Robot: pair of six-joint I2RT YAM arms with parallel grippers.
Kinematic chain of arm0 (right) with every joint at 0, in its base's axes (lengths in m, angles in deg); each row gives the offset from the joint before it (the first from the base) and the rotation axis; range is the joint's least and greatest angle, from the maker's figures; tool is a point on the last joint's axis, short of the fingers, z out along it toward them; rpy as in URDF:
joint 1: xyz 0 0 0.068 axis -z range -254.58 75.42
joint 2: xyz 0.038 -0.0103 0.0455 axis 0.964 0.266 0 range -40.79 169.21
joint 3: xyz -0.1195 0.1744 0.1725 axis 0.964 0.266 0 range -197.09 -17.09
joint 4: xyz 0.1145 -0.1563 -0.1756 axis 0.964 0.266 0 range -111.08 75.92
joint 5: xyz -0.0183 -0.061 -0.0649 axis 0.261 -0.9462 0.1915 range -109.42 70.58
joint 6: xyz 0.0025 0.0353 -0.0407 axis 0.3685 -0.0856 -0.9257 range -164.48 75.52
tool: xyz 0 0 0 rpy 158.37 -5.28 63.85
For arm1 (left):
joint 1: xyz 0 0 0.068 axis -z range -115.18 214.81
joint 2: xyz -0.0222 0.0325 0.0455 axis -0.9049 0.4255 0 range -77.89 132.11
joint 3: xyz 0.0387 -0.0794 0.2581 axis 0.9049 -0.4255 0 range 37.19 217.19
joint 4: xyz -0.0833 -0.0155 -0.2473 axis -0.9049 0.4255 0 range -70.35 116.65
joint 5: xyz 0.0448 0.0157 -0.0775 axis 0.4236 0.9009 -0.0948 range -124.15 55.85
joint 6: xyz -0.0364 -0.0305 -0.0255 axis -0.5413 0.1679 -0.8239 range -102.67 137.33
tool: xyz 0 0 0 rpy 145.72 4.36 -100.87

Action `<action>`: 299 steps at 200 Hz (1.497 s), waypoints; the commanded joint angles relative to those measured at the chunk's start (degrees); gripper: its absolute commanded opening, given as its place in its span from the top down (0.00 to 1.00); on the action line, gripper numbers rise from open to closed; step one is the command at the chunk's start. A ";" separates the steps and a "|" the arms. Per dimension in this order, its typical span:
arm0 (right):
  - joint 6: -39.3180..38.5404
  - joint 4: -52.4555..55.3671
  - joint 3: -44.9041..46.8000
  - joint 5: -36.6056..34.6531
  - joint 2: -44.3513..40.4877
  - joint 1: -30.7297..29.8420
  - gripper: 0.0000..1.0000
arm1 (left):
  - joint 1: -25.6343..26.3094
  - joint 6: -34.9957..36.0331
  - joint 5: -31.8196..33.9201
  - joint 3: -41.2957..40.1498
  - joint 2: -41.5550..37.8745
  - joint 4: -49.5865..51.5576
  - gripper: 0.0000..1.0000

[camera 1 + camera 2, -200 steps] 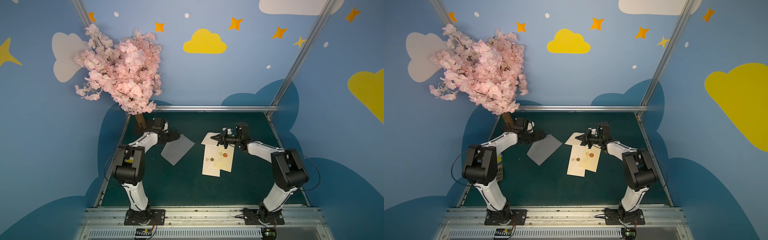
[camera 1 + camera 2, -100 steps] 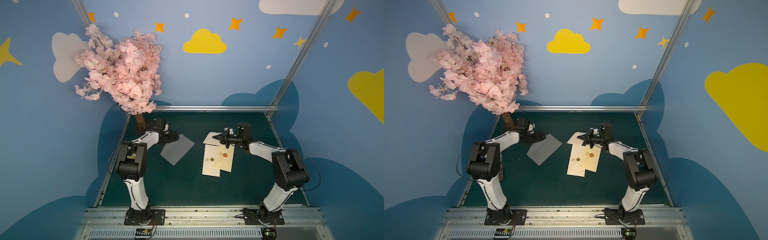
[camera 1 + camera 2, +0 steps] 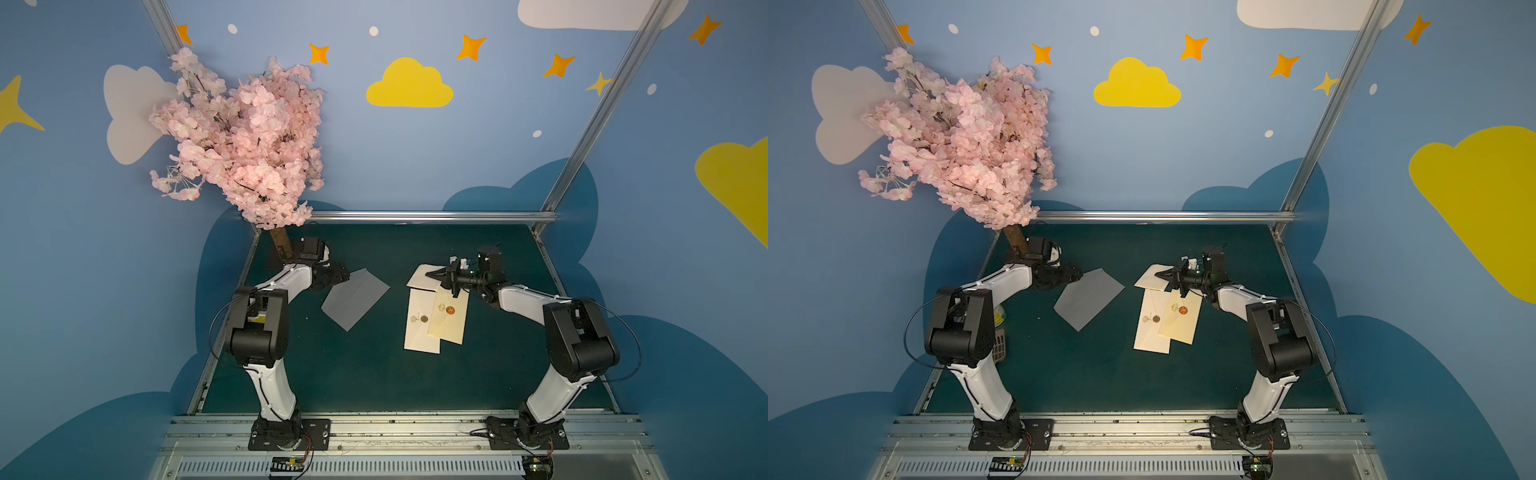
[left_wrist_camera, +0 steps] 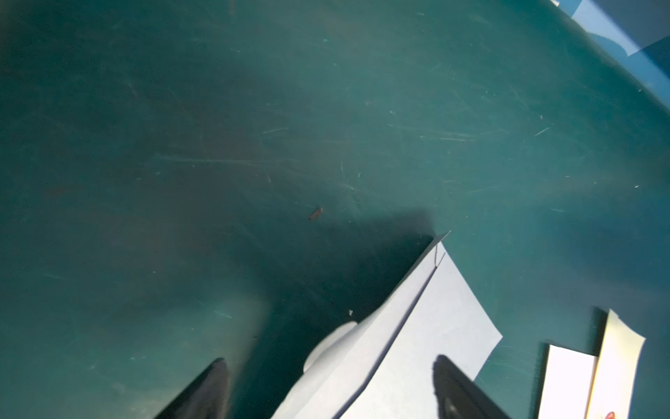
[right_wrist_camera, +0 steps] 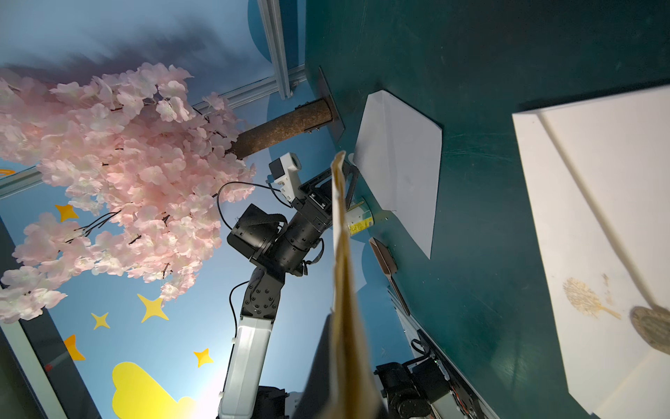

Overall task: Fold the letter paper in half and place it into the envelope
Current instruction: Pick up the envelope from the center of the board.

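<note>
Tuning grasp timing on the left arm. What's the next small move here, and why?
Probably close the left gripper on the grey paper: its fingers stand apart on either side of the paper's edge, nothing gripped yet. The right gripper is shut on a cream envelope, so the paper seems the missing piece.

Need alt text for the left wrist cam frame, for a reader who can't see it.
A creased grey sheet of paper lies on a dark green mat, one end between the spread black fingers of the open left claw. Two cream envelopes show at the frame's edge, apart from the paper.
</note>
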 commanded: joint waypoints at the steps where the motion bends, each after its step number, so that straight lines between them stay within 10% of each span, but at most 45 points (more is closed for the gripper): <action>1: 0.63 -2.31 0.46 0.99 0.76 0.40 1.00 | -0.19 0.63 -2.06 -0.48 1.34 -0.50 0.19; 83: 1.55 -4.14 1.67 1.36 0.50 1.29 1.00 | -0.42 0.98 -7.58 -0.18 3.51 -0.67 0.40; 167: 1.97 -5.52 2.47 1.69 0.34 1.80 1.00 | -0.57 1.13 -10.14 -0.97 3.31 0.99 0.97; 299: -34.79 48.51 -20.99 -6.74 1.54 -5.88 1.00 | 6.76 -8.36 -9.88 -4.67 -10.42 4.78 0.97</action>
